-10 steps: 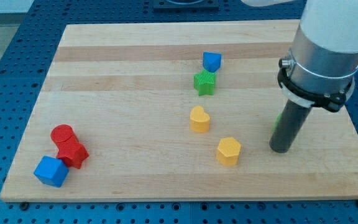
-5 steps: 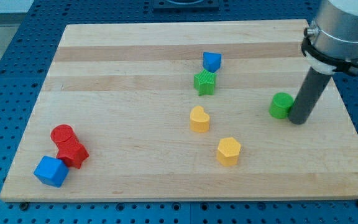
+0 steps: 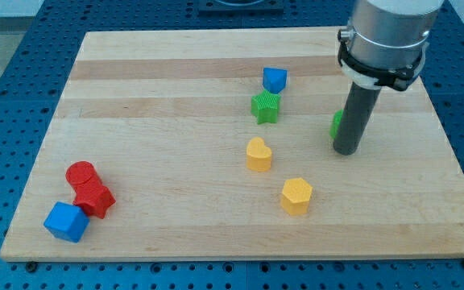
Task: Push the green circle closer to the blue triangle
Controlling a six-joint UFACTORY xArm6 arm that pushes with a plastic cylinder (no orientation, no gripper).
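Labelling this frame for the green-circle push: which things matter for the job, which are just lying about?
In the job:
green circle, mostly hidden behind the rod
blue triangle
my tip, against the circle's right side in the view

Lying about:
green star
yellow heart
yellow hexagon
red cylinder
red block
blue cube

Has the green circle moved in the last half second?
Yes. The green circle has slid toward the view's left, closer to the green star, with my tip against it.

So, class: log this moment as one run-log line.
tip: touching green circle, mostly hiding it | blue triangle: up-left | gap: open
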